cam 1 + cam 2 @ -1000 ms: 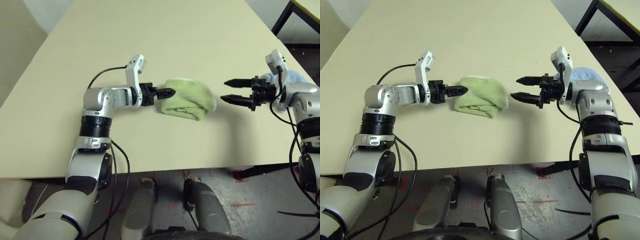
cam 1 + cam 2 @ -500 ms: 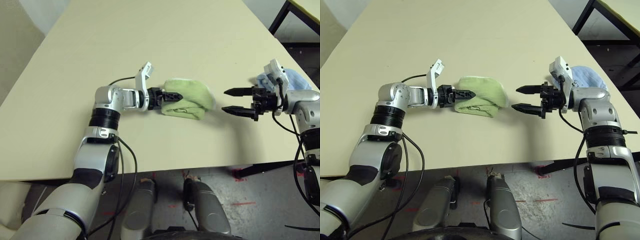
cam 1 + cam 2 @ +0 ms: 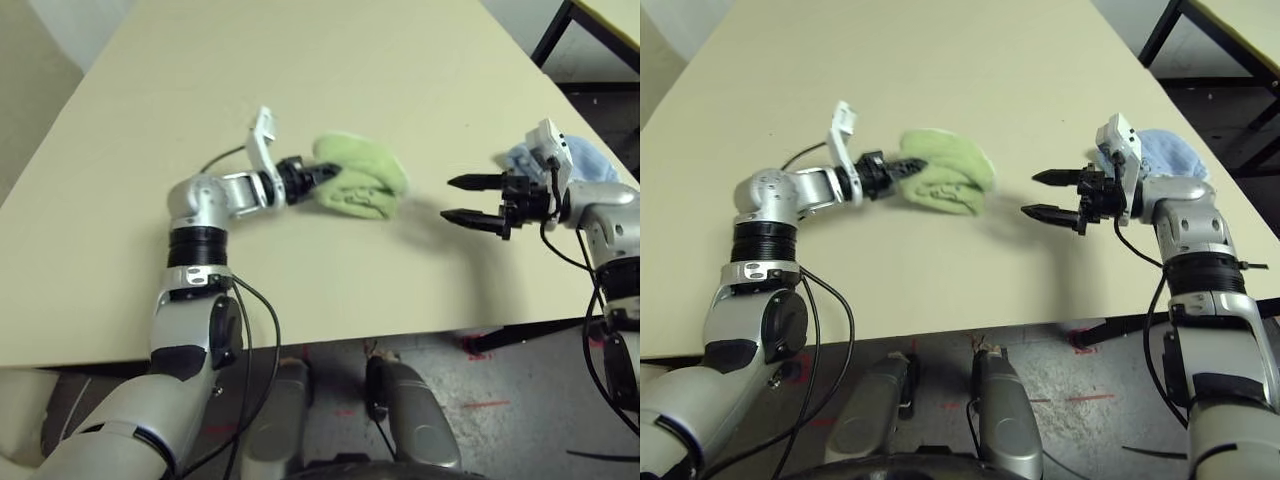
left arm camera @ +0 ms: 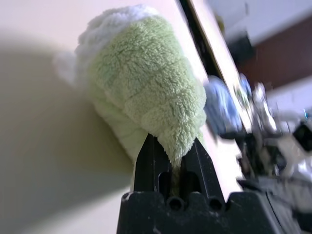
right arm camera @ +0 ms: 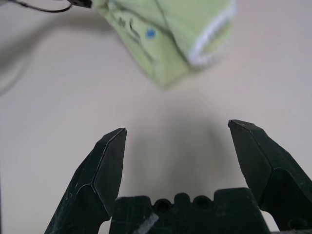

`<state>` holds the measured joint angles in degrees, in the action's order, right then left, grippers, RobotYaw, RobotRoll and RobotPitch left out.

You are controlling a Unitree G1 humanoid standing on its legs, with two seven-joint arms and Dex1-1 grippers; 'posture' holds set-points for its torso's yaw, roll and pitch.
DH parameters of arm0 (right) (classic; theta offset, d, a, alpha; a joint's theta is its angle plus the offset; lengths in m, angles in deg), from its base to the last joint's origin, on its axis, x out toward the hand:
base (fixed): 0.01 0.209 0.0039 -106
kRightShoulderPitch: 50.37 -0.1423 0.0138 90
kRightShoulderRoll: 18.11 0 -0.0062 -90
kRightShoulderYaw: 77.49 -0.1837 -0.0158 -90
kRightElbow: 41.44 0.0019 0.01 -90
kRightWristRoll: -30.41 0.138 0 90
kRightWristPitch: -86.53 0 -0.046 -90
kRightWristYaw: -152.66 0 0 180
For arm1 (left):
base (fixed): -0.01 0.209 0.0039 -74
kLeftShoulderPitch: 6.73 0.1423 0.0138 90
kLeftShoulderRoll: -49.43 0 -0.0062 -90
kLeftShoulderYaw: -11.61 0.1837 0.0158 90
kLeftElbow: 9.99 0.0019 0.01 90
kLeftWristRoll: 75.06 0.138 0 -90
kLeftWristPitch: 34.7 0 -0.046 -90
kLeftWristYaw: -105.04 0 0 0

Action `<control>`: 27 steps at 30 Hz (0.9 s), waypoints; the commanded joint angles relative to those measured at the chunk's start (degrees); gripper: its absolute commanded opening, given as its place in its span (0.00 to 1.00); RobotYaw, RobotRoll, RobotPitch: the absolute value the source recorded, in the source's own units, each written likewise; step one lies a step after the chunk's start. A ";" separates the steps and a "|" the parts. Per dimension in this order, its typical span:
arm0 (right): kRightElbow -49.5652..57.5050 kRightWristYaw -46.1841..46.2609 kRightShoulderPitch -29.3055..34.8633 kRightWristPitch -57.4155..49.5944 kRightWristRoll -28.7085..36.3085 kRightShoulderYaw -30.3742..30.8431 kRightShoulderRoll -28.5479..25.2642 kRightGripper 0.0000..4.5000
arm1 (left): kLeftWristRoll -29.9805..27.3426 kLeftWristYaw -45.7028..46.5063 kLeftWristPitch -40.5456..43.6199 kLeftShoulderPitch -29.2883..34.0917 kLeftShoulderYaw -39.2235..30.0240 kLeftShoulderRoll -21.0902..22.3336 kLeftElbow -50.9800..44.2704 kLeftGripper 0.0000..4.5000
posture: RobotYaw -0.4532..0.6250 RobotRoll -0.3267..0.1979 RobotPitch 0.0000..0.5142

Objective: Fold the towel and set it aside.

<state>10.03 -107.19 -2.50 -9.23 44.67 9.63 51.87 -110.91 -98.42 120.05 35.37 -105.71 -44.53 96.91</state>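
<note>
**Left gripper pinches the folded towel; right gripper stands wide and empty**

The cream table has broad bare surface toward its far edge and far left corner, and a clear strip along the near edge in front of both arms. Its right edge runs close behind the right arm, where a black frame of other furniture stands beyond it.

The left gripper has its two black fingers drawn nearly together on a fold of the light green towel; terry pile bulges out between and over the fingertips. The towel is a folded bundle around the middle of the table, with its white stitched edging and small dark motif facing the right gripper. The bundle is raised off the table.

The right gripper points at the towel from the right-hand side, well apart from it, jaws spread wide with nothing between them.

A light blue towel lies at the right edge, just behind the right wrist.
</note>
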 commanded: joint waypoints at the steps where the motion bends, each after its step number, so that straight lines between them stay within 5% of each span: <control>1: -3.07 0.27 -1.57 2.29 -1.04 1.08 0.96 1.00 | -3.20 5.30 0.07 2.53 -5.96 1.05 -6.49 0.01 | 0.57 0.62 0.29; 13: -14.19 0.28 -8.84 8.24 -3.65 2.37 4.29 1.00 | -10.84 20.46 -3.62 10.05 -24.21 5.75 -17.37 0.01 | 0.66 0.62 0.29; 27: -19.59 0.72 -11.93 11.94 -5.36 2.29 5.42 1.00 | -11.69 28.71 -13.83 19.29 -25.97 6.02 -14.67 0.01 | 0.68 0.62 0.29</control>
<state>-8.48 -106.40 -13.87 1.83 39.87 11.75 57.29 -122.93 -70.81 107.30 53.48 -132.17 -38.84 81.18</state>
